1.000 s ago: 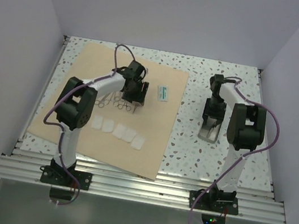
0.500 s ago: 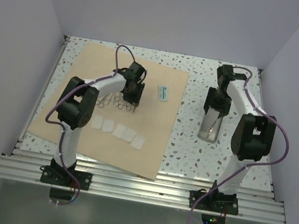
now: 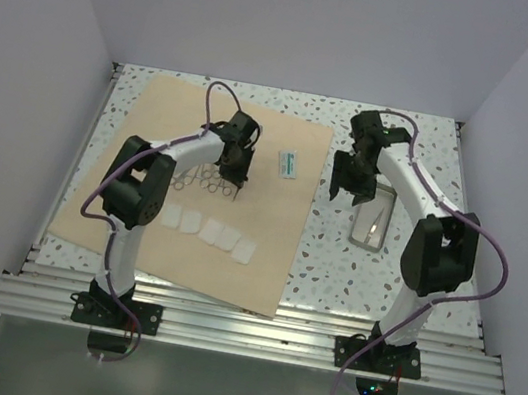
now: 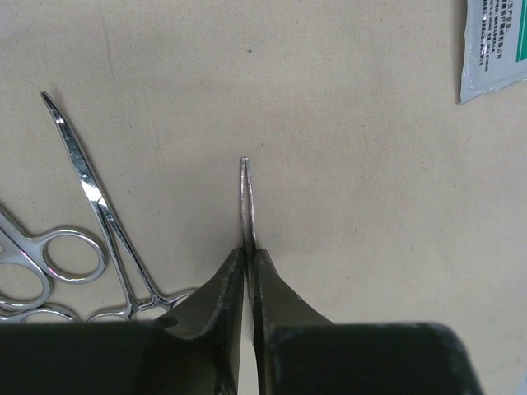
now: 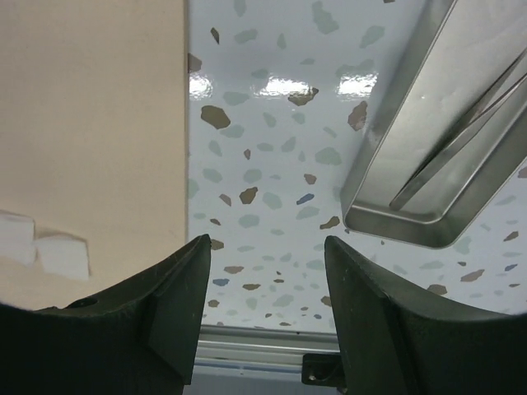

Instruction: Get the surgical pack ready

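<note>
The tan wrap sheet (image 3: 141,207) lies spread on the left of the table. My left gripper (image 3: 233,170) is down on it and shut on a thin steel instrument (image 4: 245,202), whose tip sticks out past the fingers. More steel forceps and scissors (image 4: 90,214) lie just left of it. Several white gauze squares (image 3: 210,230) sit in a row nearer the front. The steel tray (image 3: 374,221) rests on the speckled top at the right, with a long steel piece (image 5: 461,152) inside. My right gripper (image 3: 349,183) hovers open and empty between sheet and tray.
A small white packet with green print (image 3: 289,165) lies on the sheet to the right of the left gripper. In the right wrist view the sheet's edge (image 5: 183,123) runs down the left and the aluminium rail (image 5: 255,341) borders the table's front.
My left gripper has shut on the steel instrument. The right arm has swung left, off the tray and toward the sheet's right edge.
</note>
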You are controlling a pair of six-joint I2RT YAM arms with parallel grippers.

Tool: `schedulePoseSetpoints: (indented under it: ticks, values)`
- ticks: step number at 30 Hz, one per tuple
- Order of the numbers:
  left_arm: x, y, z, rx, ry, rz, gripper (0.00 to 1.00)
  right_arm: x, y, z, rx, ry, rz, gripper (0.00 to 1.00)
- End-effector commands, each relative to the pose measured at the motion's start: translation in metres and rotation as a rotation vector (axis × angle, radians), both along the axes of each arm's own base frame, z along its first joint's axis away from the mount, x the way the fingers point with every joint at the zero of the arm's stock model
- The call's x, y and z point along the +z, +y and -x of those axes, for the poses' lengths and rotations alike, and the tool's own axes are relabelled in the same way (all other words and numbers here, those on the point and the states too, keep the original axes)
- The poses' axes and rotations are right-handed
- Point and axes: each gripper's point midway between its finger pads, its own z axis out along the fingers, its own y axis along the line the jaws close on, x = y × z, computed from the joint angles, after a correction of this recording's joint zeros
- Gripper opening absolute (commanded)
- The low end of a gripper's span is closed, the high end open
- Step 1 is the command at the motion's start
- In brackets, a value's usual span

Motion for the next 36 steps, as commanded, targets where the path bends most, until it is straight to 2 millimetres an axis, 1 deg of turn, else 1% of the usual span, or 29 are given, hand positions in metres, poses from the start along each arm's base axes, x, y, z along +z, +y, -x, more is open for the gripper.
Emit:
schedulePoseSetpoints:
  ticks: [1,2,3,4,5,6,7,8,9,10,11,12,13,14,15,16,17,18,19,20,21,22,23,24,28,29,31,36]
  values:
    - [-0.003,-0.002,0.004,-0.009,0.002,0.005,0.08,0.019,0.010,0.011,0.001,-0.021,-0.056,0.61]
    - [-0.001,-0.001,0.004,-0.007,0.000,0.006,0.04,0.019,0.012,0.013,0.005,-0.018,-0.065,0.61]
    - [0.004,-0.002,0.003,-0.007,-0.011,0.011,0.00,0.020,0.016,0.015,0.012,-0.017,-0.083,0.61]
    - [0.008,-0.003,0.004,-0.007,-0.015,0.016,0.00,0.022,0.023,0.014,0.021,-0.025,-0.118,0.61]
    - [0.016,-0.005,0.002,-0.011,-0.025,0.031,0.00,0.026,0.034,0.018,0.044,-0.014,-0.188,0.61]
    - [0.029,-0.010,0.004,-0.020,-0.029,0.063,0.00,0.028,0.044,0.021,0.075,-0.008,-0.242,0.61]
    - [0.038,-0.017,0.005,-0.035,-0.032,0.104,0.00,0.032,0.055,0.018,0.105,-0.025,-0.302,0.62]
    - [0.052,-0.025,0.006,-0.056,-0.045,0.157,0.00,0.036,0.073,0.028,0.151,0.007,-0.418,0.63]
    - [0.061,-0.038,0.013,-0.080,-0.019,0.230,0.00,0.040,0.082,0.030,0.180,0.004,-0.476,0.64]
    - [0.068,-0.043,0.016,-0.090,-0.010,0.268,0.00,0.043,0.092,0.024,0.207,-0.033,-0.535,0.65]
    - [0.078,-0.048,0.020,-0.100,-0.012,0.311,0.00,0.039,0.097,0.029,0.217,-0.019,-0.581,0.66]
    - [0.088,-0.059,0.023,-0.104,-0.002,0.381,0.00,0.045,0.107,0.033,0.230,-0.013,-0.652,0.67]
    - [0.095,-0.063,0.027,-0.107,-0.001,0.419,0.00,0.048,0.114,0.027,0.251,-0.046,-0.692,0.67]
    - [0.106,-0.069,0.037,-0.101,0.022,0.483,0.00,0.045,0.117,0.031,0.252,-0.035,-0.713,0.66]
    - [0.113,-0.073,0.036,-0.099,0.010,0.519,0.00,0.047,0.123,0.033,0.252,-0.022,-0.749,0.66]
    - [0.118,-0.075,0.039,-0.094,0.013,0.548,0.00,0.049,0.128,0.029,0.262,-0.045,-0.767,0.66]
    - [0.126,-0.079,0.049,-0.078,0.047,0.608,0.00,0.047,0.130,0.029,0.257,-0.049,-0.772,0.66]
    - [0.135,-0.085,0.048,-0.083,0.029,0.656,0.00,0.048,0.136,0.031,0.240,-0.041,-0.785,0.66]
    - [0.130,-0.085,0.057,-0.068,0.059,0.682,0.00,0.054,0.143,0.024,0.249,-0.088,-0.807,0.66]
    - [0.141,-0.090,0.064,-0.042,0.093,0.747,0.00,0.051,0.150,0.028,0.230,-0.068,-0.820,0.66]
    - [0.148,-0.094,0.061,-0.040,0.072,0.791,0.00,0.052,0.153,0.027,0.223,-0.080,-0.821,0.66]
    - [0.150,-0.096,0.063,-0.029,0.080,0.818,0.00,0.052,0.157,0.023,0.223,-0.103,-0.824,0.65]
    - [0.150,-0.096,0.070,0.007,0.115,0.849,0.00,0.049,0.160,0.026,0.220,-0.094,-0.827,0.63]
    - [0.157,-0.099,0.067,0.004,0.094,0.882,0.00,0.049,0.162,0.026,0.206,-0.090,-0.838,0.62]
    - [0.161,-0.103,0.073,0.022,0.124,0.923,0.00,0.047,0.169,0.027,0.213,-0.098,-0.848,0.57]
    - [0.165,-0.105,0.070,0.016,0.108,0.940,0.00,0.044,0.170,0.027,0.209,-0.098,-0.843,0.54]
    - [0.166,-0.106,0.070,0.017,0.107,0.947,0.00,0.044,0.172,0.025,0.200,-0.104,-0.855,0.53]
    - [0.169,-0.107,0.070,0.036,0.109,0.972,0.00,0.037,0.177,0.027,0.194,-0.077,-0.861,0.47]
